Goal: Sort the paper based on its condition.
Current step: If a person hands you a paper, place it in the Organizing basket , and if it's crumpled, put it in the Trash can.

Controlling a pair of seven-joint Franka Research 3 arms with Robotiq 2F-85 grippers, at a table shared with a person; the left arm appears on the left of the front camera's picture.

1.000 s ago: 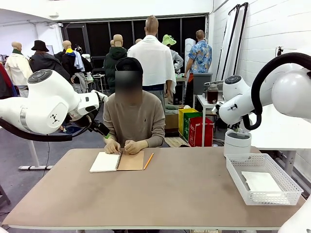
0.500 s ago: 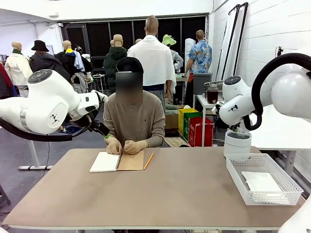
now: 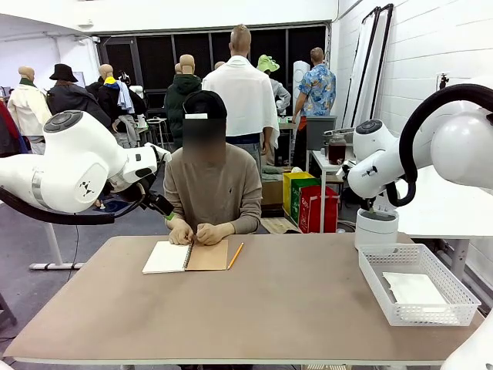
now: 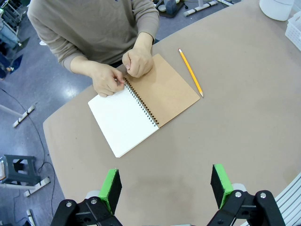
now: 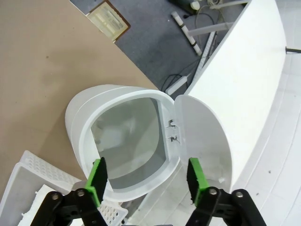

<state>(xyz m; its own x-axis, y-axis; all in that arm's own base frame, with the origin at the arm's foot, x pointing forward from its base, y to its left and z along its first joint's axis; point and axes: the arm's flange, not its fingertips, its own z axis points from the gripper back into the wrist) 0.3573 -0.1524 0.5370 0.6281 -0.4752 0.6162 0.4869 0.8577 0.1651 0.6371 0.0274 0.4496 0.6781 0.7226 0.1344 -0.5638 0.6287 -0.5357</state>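
Observation:
A flat white sheet of paper (image 3: pixel 414 289) lies in the white mesh basket (image 3: pixel 447 311) at the table's right. My right gripper (image 5: pixel 146 179) hangs open, holding nothing, straight above the white bin (image 5: pixel 77 117), whose swing lid (image 5: pixel 204 136) is tipped open. A pale lump (image 5: pixel 112 135) lies inside the bin; whether it is paper I cannot tell. My left gripper (image 4: pixel 165 188) is open and holds nothing, high over the table's near side. It looks down at a spiral notebook (image 4: pixel 123 121) that lies open on a blank page. The person's hands (image 4: pixel 107 79) rest at its binding.
A yellow pencil (image 4: pixel 190 72) lies just right of the notebook's brown cover (image 4: pixel 165 89). The bin (image 3: pixel 377 228) stands at the table's far right corner, behind the basket. A corner of the basket (image 5: pixel 26 176) shows beside the bin. Bare tabletop (image 3: pixel 277 308) spans the middle and front.

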